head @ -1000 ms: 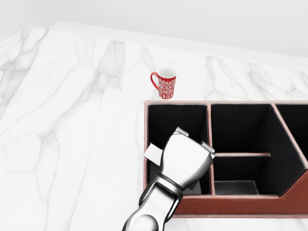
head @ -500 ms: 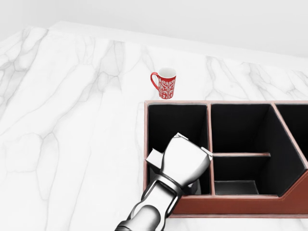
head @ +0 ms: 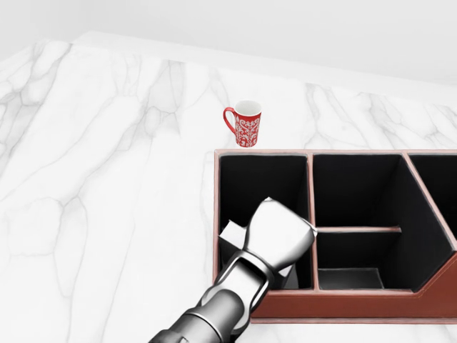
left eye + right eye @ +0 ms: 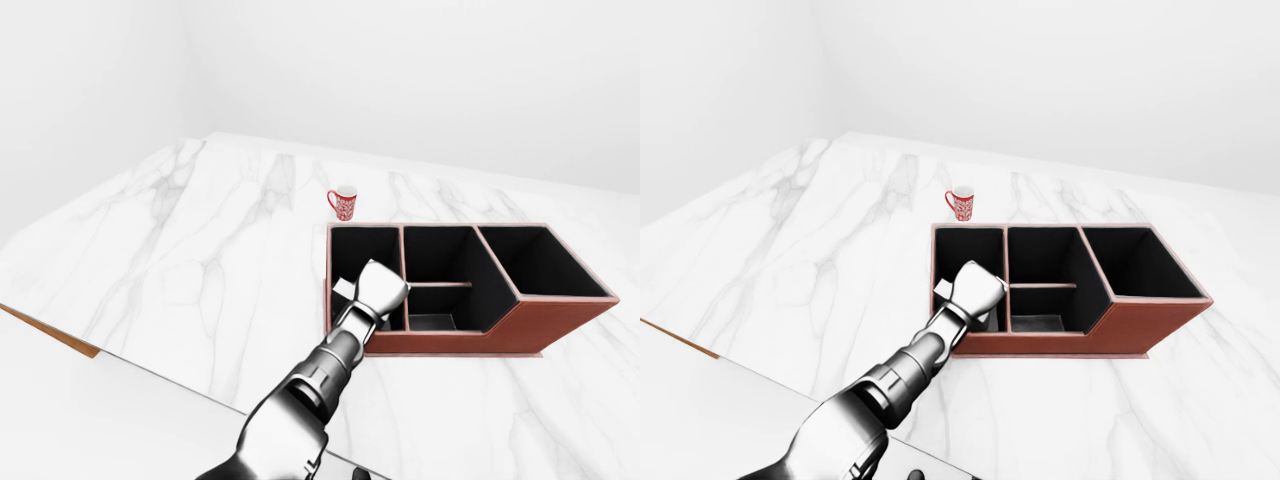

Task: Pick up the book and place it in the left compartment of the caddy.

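My left hand hangs over the caddy's left compartment. The book pokes out beneath it inside that compartment; I can't tell the fingers' state. A mug stands just beyond the caddy's top-left corner.

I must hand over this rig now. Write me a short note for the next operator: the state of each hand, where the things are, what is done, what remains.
Left hand: over the left compartment of the caddy, at its lower end; its fingers are hidden under the hand, so grip unknown.
Right hand: not in view.
Book: only a pale corner shows beside the hand, at the caddy's left wall. Whether it rests inside cannot be told.
Red mug: on the marble counter, above the caddy, apart from it.
Left to do: confirm the book sits in the left compartment, release, withdraw.
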